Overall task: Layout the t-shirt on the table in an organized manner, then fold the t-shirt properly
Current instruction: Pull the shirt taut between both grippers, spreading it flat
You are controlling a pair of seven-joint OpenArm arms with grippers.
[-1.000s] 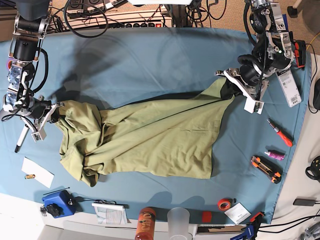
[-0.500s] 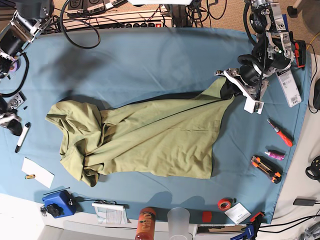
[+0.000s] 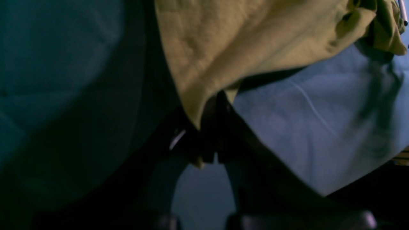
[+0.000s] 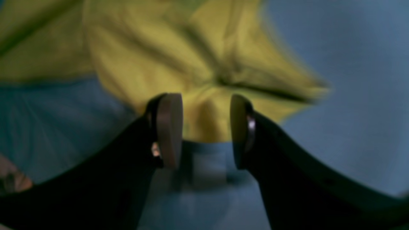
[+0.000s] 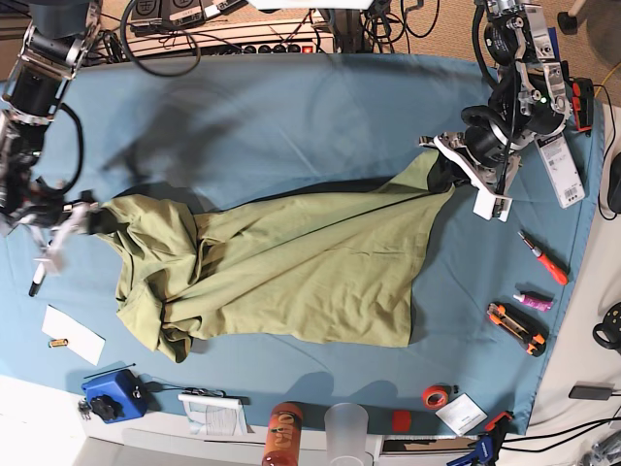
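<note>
Base view: t-shirt lies crumpled across middle of table | left gripper is clamped on one corner, cloth slightly raised | right gripper has jaws apart, cloth edge below pads, not pinched | advice: close firmly on edge, then pull both corners apart evenly to flatten wrinkles.

Bare table behind the t-shirt; tools crowd one end.
</note>
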